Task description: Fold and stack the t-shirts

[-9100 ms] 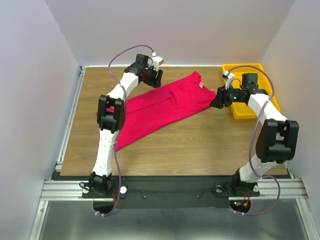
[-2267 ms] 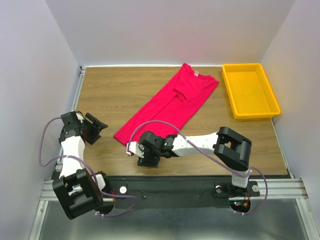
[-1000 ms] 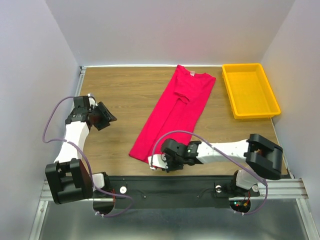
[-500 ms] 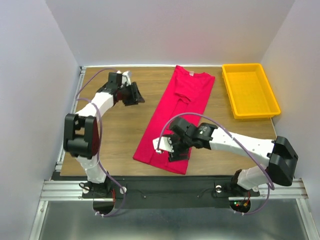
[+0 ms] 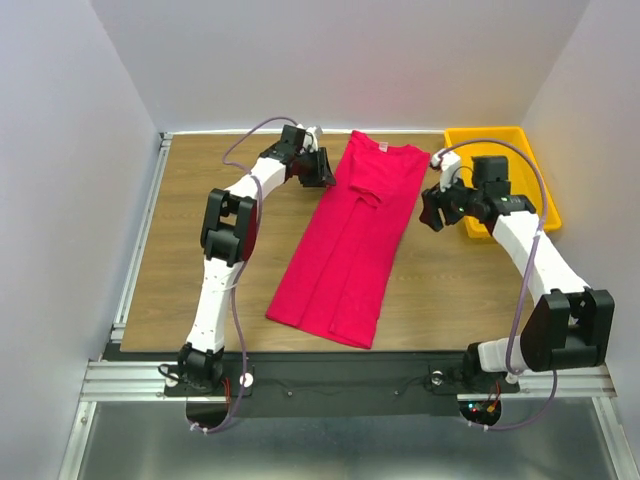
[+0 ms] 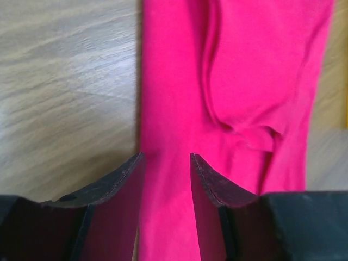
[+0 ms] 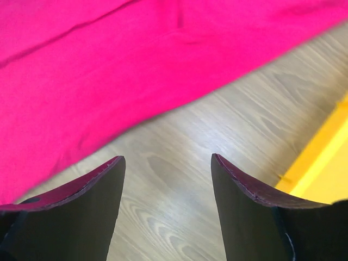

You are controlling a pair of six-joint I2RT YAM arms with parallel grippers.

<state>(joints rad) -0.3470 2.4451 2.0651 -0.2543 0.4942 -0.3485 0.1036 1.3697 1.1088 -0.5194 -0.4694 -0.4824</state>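
Left gripper [image 5: 322,172] half-open, right gripper [image 5: 430,212] wide, empty

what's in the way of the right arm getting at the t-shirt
Nothing visible, so probably yes: the right gripper hovers open just beside the t-shirt, with only bare table between them.

Crimson-pink t-shirt [image 5: 345,250] folded lengthwise into narrow strip, flat, neck end farthest.
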